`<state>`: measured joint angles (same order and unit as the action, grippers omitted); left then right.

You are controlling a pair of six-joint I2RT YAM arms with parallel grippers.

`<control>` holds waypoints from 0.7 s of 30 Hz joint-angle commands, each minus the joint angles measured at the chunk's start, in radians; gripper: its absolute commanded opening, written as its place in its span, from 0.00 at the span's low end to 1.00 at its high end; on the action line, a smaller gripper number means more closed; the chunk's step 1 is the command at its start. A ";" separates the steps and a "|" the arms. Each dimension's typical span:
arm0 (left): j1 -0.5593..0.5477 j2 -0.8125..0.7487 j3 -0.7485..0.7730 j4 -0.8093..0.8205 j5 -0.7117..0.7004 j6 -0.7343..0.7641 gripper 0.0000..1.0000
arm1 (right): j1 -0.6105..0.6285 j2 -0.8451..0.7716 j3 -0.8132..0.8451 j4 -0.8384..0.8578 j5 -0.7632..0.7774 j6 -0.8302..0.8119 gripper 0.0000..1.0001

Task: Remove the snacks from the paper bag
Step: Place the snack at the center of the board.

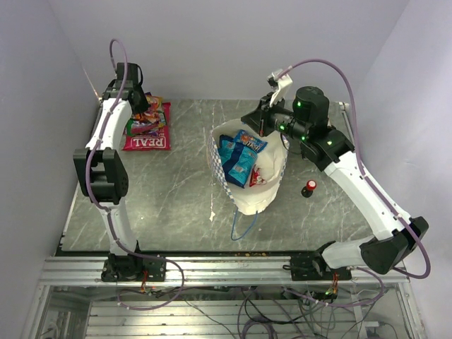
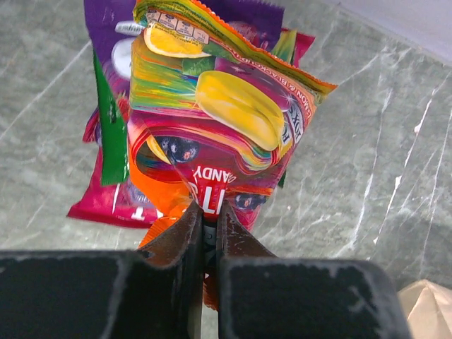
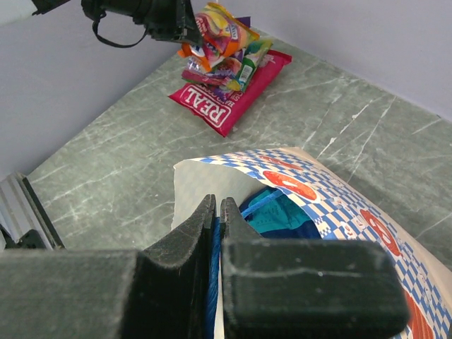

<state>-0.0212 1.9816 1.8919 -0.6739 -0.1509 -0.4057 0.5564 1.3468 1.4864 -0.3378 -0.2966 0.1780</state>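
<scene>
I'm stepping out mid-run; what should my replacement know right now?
Left gripper: shut on a candy bag, over the pile at far left.
Right gripper: shut on the handle of the paper bag, at its far rim.
Done: REAL packet and purple packets are out, stacked far left.
Left: blue packets and a red-white one in the paper bag.

light: bright, even | shadows: faint, soft on table (image 1: 176, 198) | glare: sheen on candy packet (image 2: 240, 106) | blur: wrist-view foregrounds soft
</scene>
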 commanded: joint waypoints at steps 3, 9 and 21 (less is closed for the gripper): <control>0.038 0.045 0.086 0.118 0.034 0.038 0.07 | 0.000 0.019 0.057 -0.039 0.012 -0.005 0.00; 0.071 0.098 0.055 0.147 0.064 0.029 0.11 | 0.000 0.030 0.064 -0.052 0.015 -0.014 0.00; 0.081 0.128 0.021 0.162 0.140 0.093 0.45 | 0.000 0.032 0.062 -0.047 -0.001 -0.011 0.00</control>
<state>0.0593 2.0796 1.8542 -0.4839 -0.0479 -0.3481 0.5564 1.3735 1.5242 -0.3775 -0.2928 0.1745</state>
